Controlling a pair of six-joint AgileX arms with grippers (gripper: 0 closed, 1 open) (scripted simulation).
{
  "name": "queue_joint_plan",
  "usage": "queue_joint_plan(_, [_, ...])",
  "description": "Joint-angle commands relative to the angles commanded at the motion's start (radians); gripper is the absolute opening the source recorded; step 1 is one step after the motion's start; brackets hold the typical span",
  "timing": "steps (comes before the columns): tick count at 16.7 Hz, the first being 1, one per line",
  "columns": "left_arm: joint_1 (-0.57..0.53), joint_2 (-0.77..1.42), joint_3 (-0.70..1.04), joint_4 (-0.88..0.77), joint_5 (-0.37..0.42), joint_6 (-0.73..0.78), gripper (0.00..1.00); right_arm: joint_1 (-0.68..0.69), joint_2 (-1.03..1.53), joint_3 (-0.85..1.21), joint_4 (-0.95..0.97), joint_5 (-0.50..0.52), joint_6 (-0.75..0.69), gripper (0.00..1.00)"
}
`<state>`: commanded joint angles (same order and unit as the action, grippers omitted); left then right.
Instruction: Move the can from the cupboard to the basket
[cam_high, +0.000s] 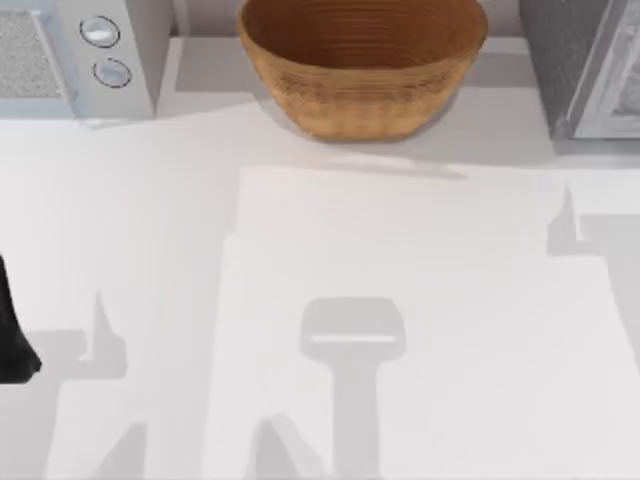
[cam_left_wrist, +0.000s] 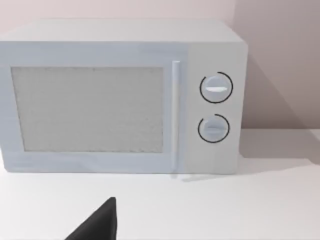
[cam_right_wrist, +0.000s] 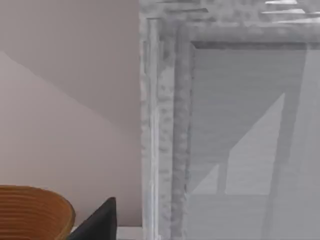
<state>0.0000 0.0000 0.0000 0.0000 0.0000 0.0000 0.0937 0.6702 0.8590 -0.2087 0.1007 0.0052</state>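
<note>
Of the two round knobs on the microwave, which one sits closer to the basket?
The lower knob on the microwave, seen from above: it lies a little nearer the basket than the upper knob, which sits farther back and left.

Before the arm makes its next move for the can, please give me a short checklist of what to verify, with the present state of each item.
1. Basket ready to receive: ok. It stands upright at the back middle of the table, and the inside that can be seen holds nothing.
2. Can located: cannot tell. No can is visible in the cupboard at the back right.
3. Cupboard interior reachable: cannot tell. The right wrist view faces its pale frame and panel, with no can seen.
4. Table between cupboard and basket: ok, only shadows lie there.
5. Microwave at the back left out of the way: ok.
6. Gripper fingers: cannot tell.
</note>
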Motion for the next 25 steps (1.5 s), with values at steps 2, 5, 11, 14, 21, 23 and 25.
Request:
queue_joint_plan(2, [0.0,0.0,0.0,0.0,0.0,0.0,1.0,0.02,0.143,0.201,-0.042,0.022,0.003,1.0])
queue_joint_plan(5, [0.0,0.0,0.0,0.0,0.0,0.0,1.0,0.048,0.344,0.478,-0.102,0.052,0.006,1.0])
queue_joint_plan(11, [0.0,0.0,0.0,0.0,0.0,0.0,1.0,0.086,0.618,0.839,-0.194,0.091,0.01,1.0])
queue_joint_plan(14, [0.0,0.0,0.0,0.0,0.0,0.0,1.0,0.091,0.657,0.883,-0.209,0.096,0.011,1.0])
queue_joint_plan(21, [0.0,0.0,0.0,0.0,0.0,0.0,1.0,0.103,0.693,0.915,-0.201,0.114,0.008,1.0])
queue_joint_plan(23, [0.0,0.0,0.0,0.0,0.0,0.0,1.0,0.127,0.768,0.981,-0.195,0.144,0.006,1.0])
queue_joint_plan(25, [0.0,0.0,0.0,0.0,0.0,0.0,1.0,0.158,0.853,1.057,-0.184,0.179,0.006,1.0])
